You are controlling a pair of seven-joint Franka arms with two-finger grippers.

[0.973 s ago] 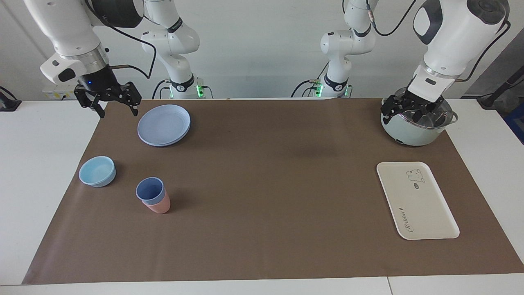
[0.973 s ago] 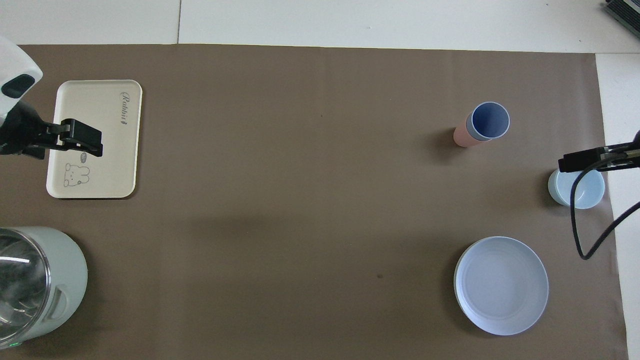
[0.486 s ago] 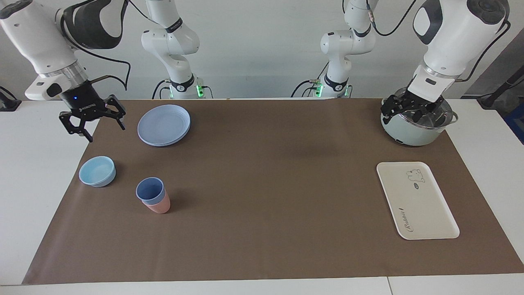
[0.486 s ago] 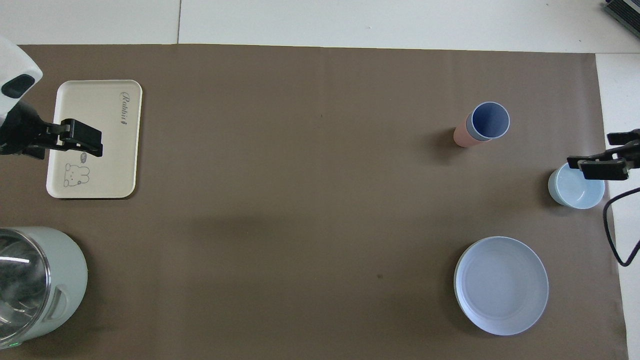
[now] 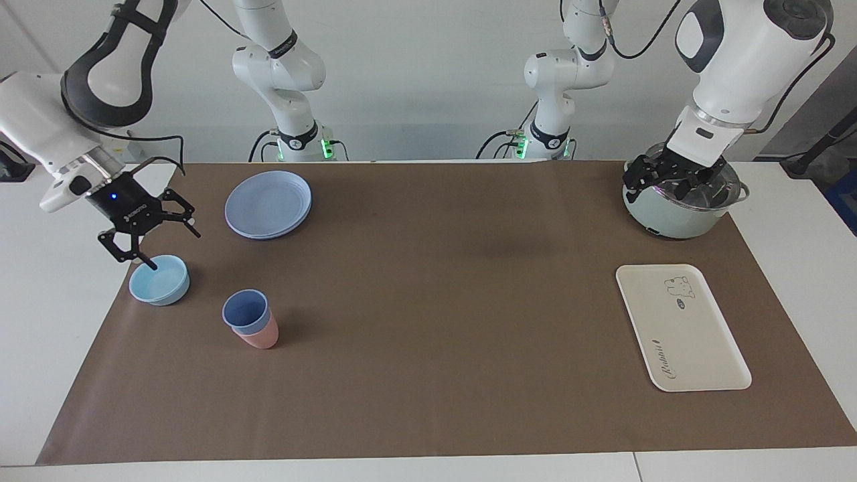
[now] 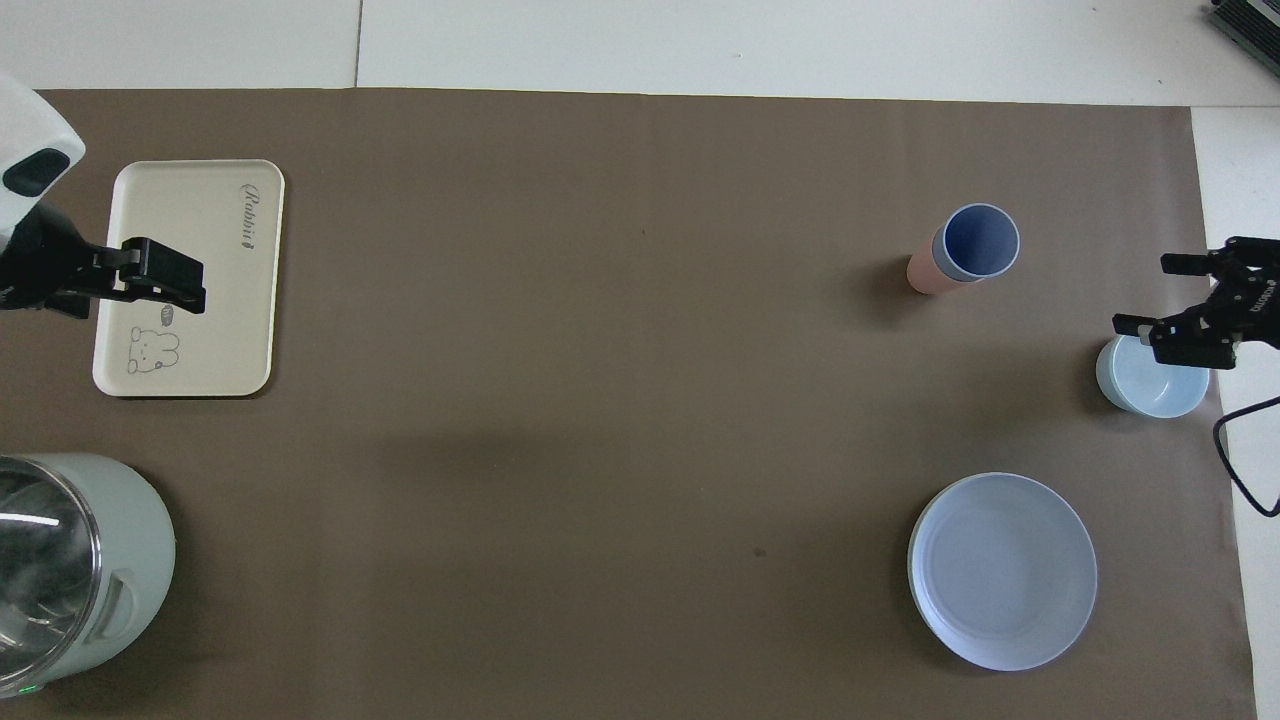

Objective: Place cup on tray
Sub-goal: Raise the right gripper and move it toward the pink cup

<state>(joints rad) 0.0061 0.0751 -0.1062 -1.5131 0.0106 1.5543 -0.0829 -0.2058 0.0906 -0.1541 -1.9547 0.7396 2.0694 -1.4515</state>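
Observation:
The periwinkle-blue cup stands upright, nested inside a salmon-pink tumbler, toward the right arm's end of the table; it also shows in the overhead view. The cream tray lies flat toward the left arm's end and shows in the overhead view too. My right gripper is open and empty, high above the light-blue bowl's rim, apart from the cup; it also shows in the overhead view. My left gripper waits raised by the pot, open and empty.
A light-blue bowl sits beside the cup, toward the table's edge. Stacked round blue plates lie nearer to the robots than the cup. A pale-green pot with a steel rim stands nearer to the robots than the tray. A brown mat covers the table.
My right gripper has come down and away from the robots, from higher up to over the bowl's rim. The left arm, cup and tray have not moved.

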